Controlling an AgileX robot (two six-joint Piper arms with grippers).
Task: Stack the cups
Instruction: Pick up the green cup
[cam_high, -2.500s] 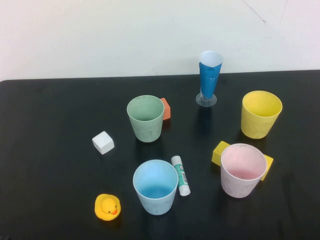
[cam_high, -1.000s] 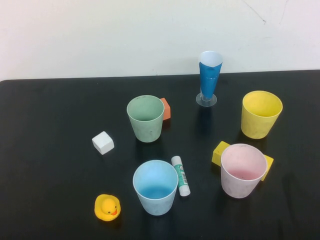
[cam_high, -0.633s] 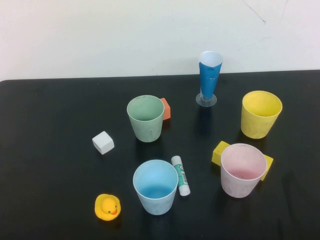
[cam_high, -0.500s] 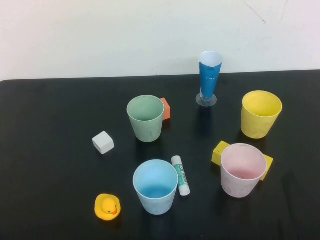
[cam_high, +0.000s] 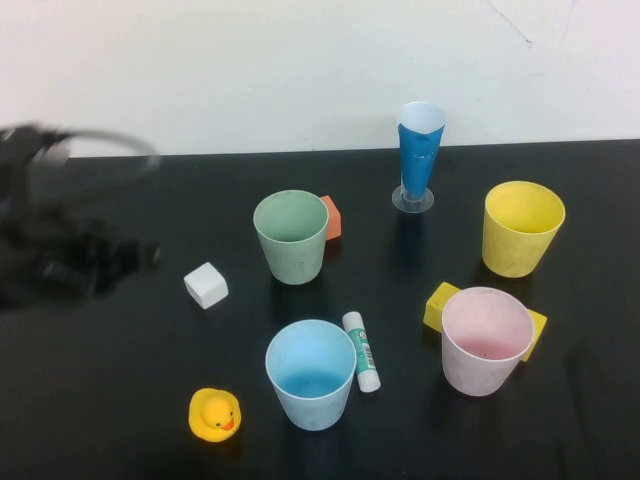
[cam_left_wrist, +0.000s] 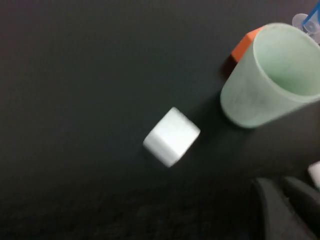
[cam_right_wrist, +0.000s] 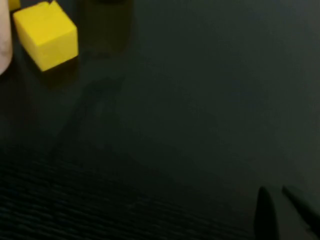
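Four cups stand apart and upright on the black table (cam_high: 120, 400): pale green (cam_high: 291, 237) at centre, light blue (cam_high: 311, 373) in front of it, pink (cam_high: 486, 340) at front right, yellow (cam_high: 521, 228) at back right. My left arm shows as a dark blur at the table's left side, with the left gripper (cam_high: 148, 255) left of the white cube (cam_high: 206, 285). In the left wrist view that gripper (cam_left_wrist: 280, 182) is shut and holds nothing, short of the green cup (cam_left_wrist: 265, 85). My right gripper (cam_right_wrist: 274, 190) is shut over bare table, outside the high view.
A tall blue cone glass (cam_high: 419, 155) stands at the back. An orange block (cam_high: 333, 216) sits behind the green cup, a glue stick (cam_high: 362, 351) beside the blue cup, a yellow duck (cam_high: 215, 414) front left, and yellow blocks (cam_high: 438, 305) flank the pink cup.
My left arm has swung into the high view from the left edge, toward the white cube. The cups and other objects have not moved.
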